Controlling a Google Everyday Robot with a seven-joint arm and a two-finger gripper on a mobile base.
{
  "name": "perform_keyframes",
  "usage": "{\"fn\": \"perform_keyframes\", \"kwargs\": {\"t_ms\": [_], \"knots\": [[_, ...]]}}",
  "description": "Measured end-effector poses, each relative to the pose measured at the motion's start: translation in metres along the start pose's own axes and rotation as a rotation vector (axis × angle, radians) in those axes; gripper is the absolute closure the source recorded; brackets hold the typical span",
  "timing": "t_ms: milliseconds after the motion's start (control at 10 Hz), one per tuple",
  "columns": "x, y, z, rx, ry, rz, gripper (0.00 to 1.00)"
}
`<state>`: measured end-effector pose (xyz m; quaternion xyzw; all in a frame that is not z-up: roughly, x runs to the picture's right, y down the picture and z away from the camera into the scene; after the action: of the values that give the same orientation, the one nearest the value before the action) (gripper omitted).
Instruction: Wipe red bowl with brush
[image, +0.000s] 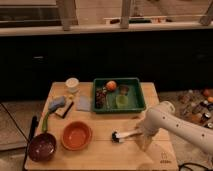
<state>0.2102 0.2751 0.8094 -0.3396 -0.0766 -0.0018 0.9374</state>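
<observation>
The red bowl (76, 135) sits empty on the wooden table (100, 155), front left of centre. The brush lies to its right, with its dark round head (116, 136) towards the bowl and its slim white handle (129, 133) pointing right. My gripper (140, 134) is at the right end of the handle, low over the table, on the white arm (165, 117) that reaches in from the right. The far end of the handle is hidden by the gripper.
A dark maroon bowl (42, 146) stands left of the red bowl. A green-handled brush (52, 109), a grey cloth (83, 103) and a white cup (72, 84) lie behind. A green tray (142, 97) with fruit and small items stands at the back.
</observation>
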Motion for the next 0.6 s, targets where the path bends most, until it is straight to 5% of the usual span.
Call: {"fn": "perform_keyframes", "kwargs": {"t_ms": [600], "knots": [[-0.0068, -0.0066, -0.0027, -0.020, 0.014, -0.008, 0.98]]}}
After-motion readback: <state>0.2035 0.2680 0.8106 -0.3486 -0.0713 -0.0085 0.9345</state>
